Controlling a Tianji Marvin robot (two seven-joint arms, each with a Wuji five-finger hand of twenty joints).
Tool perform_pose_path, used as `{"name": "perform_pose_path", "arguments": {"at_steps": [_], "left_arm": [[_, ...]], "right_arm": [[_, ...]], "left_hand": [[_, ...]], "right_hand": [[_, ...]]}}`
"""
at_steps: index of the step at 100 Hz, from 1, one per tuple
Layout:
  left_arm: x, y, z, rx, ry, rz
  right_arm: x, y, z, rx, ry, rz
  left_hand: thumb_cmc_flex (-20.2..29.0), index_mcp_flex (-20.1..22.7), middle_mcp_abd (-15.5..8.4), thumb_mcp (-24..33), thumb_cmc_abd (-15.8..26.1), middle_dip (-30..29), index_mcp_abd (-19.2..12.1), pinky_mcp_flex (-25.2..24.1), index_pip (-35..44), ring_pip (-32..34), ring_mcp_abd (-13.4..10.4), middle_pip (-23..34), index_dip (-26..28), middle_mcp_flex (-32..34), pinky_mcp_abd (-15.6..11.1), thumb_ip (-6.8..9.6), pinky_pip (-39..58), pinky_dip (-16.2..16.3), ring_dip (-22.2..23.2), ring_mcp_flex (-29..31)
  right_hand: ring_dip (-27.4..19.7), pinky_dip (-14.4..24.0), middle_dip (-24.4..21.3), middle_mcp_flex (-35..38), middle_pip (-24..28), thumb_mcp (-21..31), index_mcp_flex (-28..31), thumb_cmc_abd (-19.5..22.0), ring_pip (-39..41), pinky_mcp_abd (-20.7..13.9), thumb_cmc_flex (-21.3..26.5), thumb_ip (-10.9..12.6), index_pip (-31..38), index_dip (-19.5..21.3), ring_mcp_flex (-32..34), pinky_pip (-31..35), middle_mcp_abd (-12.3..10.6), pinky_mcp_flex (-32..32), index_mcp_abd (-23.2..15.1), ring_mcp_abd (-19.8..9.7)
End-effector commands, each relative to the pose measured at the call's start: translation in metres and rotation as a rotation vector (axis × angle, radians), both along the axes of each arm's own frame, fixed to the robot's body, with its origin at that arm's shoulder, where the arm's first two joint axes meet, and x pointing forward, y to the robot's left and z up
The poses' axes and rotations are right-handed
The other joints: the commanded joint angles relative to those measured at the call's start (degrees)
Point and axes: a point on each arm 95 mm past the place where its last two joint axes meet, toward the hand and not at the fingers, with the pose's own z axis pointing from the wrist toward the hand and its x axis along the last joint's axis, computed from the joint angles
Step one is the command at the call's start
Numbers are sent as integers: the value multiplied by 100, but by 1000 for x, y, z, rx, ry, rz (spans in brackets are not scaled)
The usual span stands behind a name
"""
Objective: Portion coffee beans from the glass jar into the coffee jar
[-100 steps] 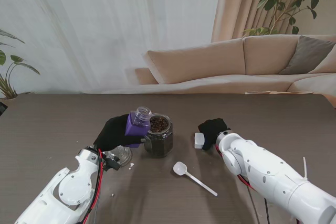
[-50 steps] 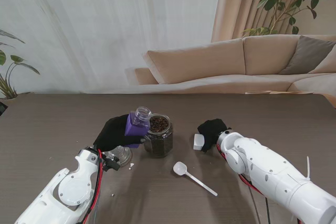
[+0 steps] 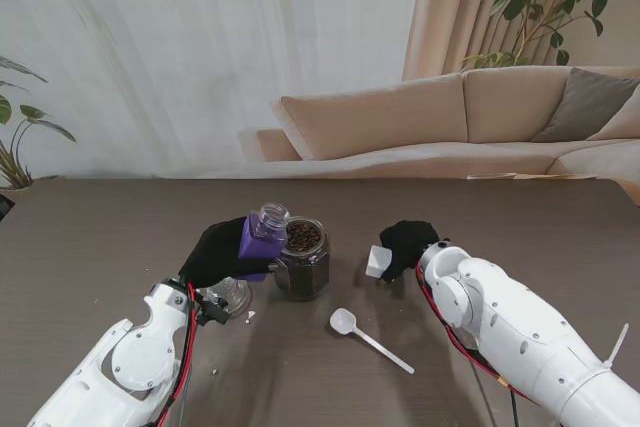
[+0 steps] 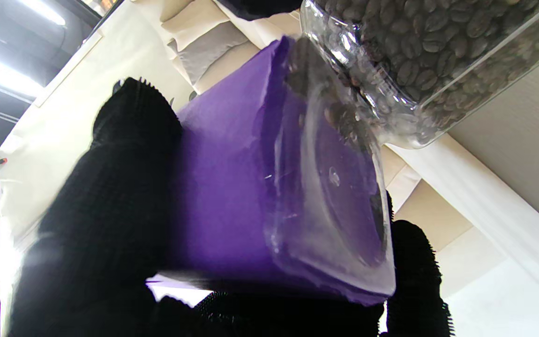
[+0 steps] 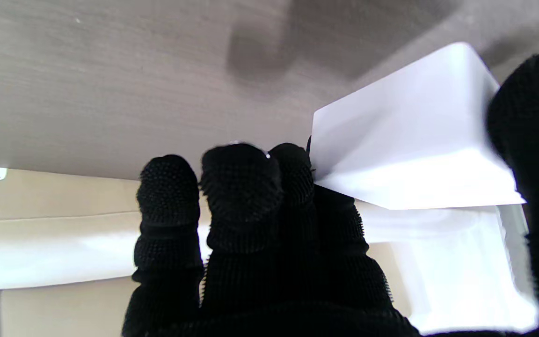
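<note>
The glass jar full of coffee beans stands open at the table's middle. Touching its left side is the purple-labelled coffee jar, mouth open and tilted. My left hand is shut on it. In the left wrist view the purple jar fills the frame between my black fingers, with the bean jar right beside it. My right hand is shut on a small white cap. The right wrist view shows the cap pinched between thumb and fingers, tilted off the table.
A white plastic spoon lies nearer to me, between the arms. A clear glass lid rests by my left wrist, with a small white scrap beside it. A beige sofa stands beyond the table's far edge.
My right hand has kept hold of the white cap and tipped it up off the table, shifting slightly farther from me. The left hand and both jars have not moved.
</note>
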Motion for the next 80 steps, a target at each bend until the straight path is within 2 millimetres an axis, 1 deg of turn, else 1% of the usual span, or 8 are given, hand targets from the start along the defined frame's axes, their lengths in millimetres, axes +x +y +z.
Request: {"name": "perform_pose_path", "arguments": {"at_steps": [1,8,22,38,48,64,80], "left_arm": [[1,-4,0,4,10,-20],[2,-5,0,4,12,-25],[5,-8,1,13,24,-43],[8,-11,2,29,41,-69],[9,-12,3,43,50,-85],[10,-14,5,62,63,-108],[11,-16,5,74,70,-128]], "right_arm": [[1,7,17,39,-14,-21],[1,8,32,78,-30,-46],[-3,16,71,176,-56,-92],[-14,30,116,276,-90,-88],[-23,40,139,326,-105,-59],[-42,55,169,380,-132,0],[-59,69,183,444,-110,40]], "left_hand": [[1012,825,-285,2445,1358,6,-438,-184,1076,355,235,6,351,62,-742,243,-83,-36,144,-48],[1015,828,-280,2443,1360,8,-438,-184,1078,358,238,4,356,58,-743,243,-84,-36,145,-42],[1023,823,-281,2445,1363,9,-435,-184,1070,351,234,2,354,56,-743,244,-84,-36,143,-54],[1023,822,-289,2439,1364,16,-437,-191,1072,350,229,4,363,55,-756,243,-92,-40,143,-55],[1023,819,-285,2438,1367,19,-435,-191,1070,351,234,2,364,55,-756,243,-93,-40,144,-53],[1025,825,-293,2439,1363,26,-430,-189,1072,354,227,6,367,60,-761,246,-91,-39,145,-52],[1019,826,-293,2438,1363,27,-438,-189,1073,356,227,4,369,62,-757,245,-87,-36,145,-47]], "right_hand": [[84,-68,159,107,97,852,1207,791,72,-62,936,311,1647,776,182,360,-472,638,-1201,-16],[83,-59,161,112,91,840,1208,796,76,-36,946,315,1641,780,183,367,-441,642,-1179,-2],[91,-30,174,120,76,813,1202,805,108,40,1026,343,1630,790,187,380,-341,621,-1055,86],[95,-5,183,127,61,780,1211,809,131,106,1064,360,1621,797,185,395,-283,606,-986,135],[96,5,187,129,51,755,1209,824,138,131,1074,368,1612,808,182,399,-258,602,-959,142],[93,11,191,131,44,740,1206,847,140,131,1074,378,1597,823,191,397,-256,611,-987,138],[95,16,194,128,37,731,1200,850,146,149,1084,384,1589,835,200,396,-236,614,-957,143]]}}
